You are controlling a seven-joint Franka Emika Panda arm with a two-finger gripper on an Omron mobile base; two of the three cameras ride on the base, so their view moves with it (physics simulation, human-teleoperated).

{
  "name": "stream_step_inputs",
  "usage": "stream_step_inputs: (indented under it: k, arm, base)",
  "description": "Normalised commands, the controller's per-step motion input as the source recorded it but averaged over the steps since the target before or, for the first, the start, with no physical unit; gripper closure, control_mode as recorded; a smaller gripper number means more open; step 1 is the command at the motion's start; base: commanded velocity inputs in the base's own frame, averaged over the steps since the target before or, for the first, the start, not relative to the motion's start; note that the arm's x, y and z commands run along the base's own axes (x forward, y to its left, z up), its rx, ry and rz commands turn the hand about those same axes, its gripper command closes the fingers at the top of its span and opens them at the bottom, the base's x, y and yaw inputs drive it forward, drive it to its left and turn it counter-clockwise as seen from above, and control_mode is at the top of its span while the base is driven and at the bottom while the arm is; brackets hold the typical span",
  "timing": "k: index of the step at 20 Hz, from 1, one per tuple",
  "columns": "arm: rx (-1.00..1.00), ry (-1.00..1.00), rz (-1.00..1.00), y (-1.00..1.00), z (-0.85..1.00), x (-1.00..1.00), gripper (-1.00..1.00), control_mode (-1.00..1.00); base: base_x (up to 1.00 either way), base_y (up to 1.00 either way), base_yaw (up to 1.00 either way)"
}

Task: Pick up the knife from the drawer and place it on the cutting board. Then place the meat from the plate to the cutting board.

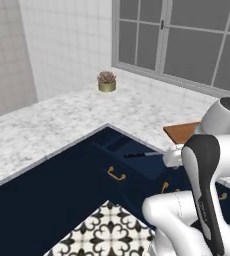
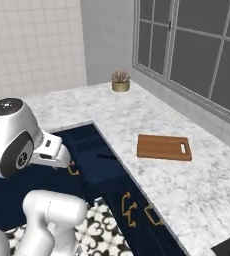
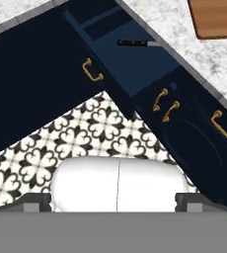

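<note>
The navy drawer [image 1: 118, 165] [image 2: 100, 171] [image 3: 135, 71] stands pulled open under the marble counter's inner corner. In it lies the knife [image 1: 143, 155] [image 2: 106, 156] [image 3: 137, 43], black handle and thin grey blade, flat near the back of the drawer. The reddish-brown cutting board [image 1: 181, 132] [image 2: 164, 147] [image 3: 215, 19] rests bare on the counter to the right of the drawer. My gripper [image 3: 115, 201] is open, its fingertips [image 3: 35, 201] wide apart. It hovers over the patterned floor in front of the drawer, well short of the knife. The plate and the meat are out of view.
A small potted plant [image 1: 107, 81] [image 2: 120, 81] stands on the counter by the window. Navy cabinet doors with brass handles [image 3: 166, 105] [image 2: 128, 207] run to the right of the drawer. Black-and-white patterned tiles [image 3: 98, 131] cover the floor below.
</note>
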Motion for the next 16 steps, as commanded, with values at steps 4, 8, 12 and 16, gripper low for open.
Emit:
stream_step_inputs:
  k: [4,8,12,16]
  arm:
    - [0.00,0.00,0.00,0.00,0.00,0.00,-1.00,1.00]
    - [0.00,0.00,0.00,0.00,0.00,0.00,-1.00,1.00]
    - [0.00,0.00,0.00,0.00,0.00,0.00,-1.00,1.00]
    - [0.00,0.00,0.00,0.00,0.00,0.00,-1.00,1.00]
  base:
    - [0.30,-0.58,0.32]
    - [0.50,-0.22,0.24]
    - [0.50,-0.08,0.30]
    - [0.41,-0.39,0.31]
